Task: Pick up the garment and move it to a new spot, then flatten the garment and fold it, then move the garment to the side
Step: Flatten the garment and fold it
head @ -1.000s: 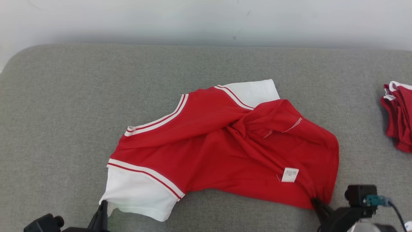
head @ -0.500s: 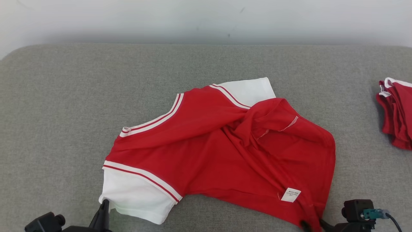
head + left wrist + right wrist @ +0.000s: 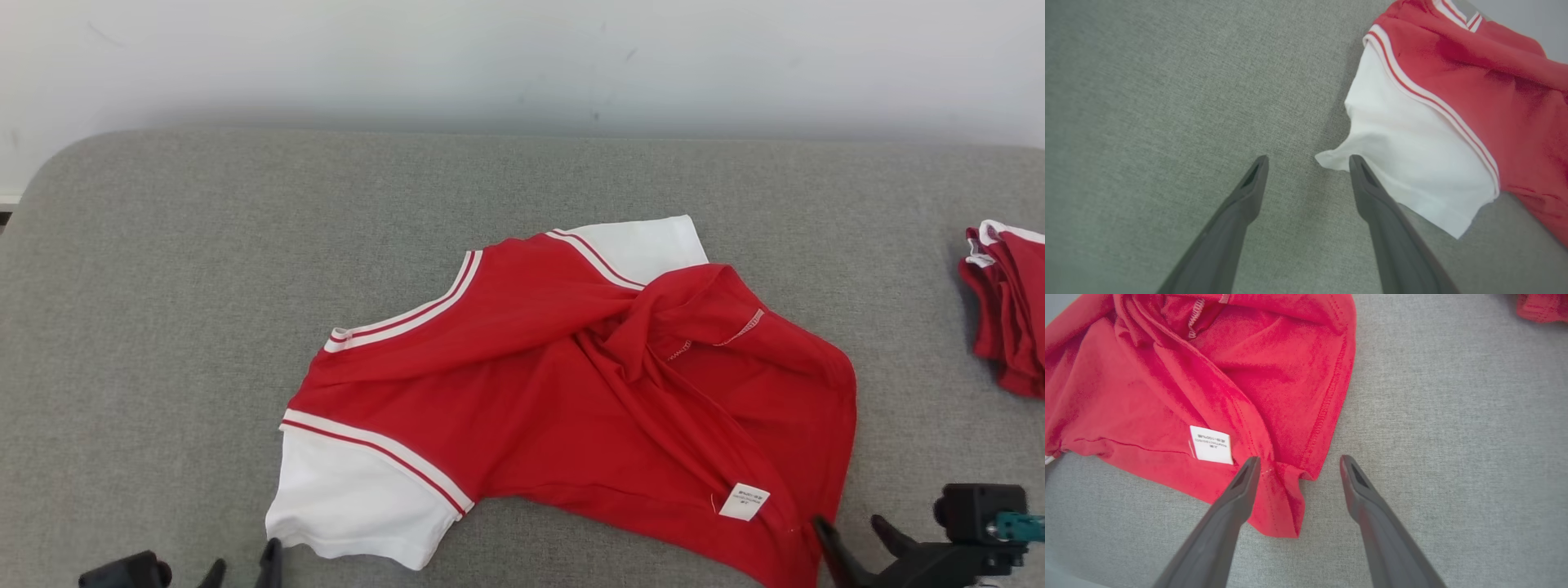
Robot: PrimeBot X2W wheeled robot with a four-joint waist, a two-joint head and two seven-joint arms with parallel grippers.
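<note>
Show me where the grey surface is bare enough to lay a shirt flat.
Widest: the left of the grey cushion, from its rounded edge to the red-and-white shirt. Also the strip between shirt and wall. Crowded: the right, toward the stacked red garments.

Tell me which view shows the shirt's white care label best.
The right wrist view: the care label is large, with printed lines visible. The head view shows it small and distant. The left wrist view faces the white sleeve.
</note>
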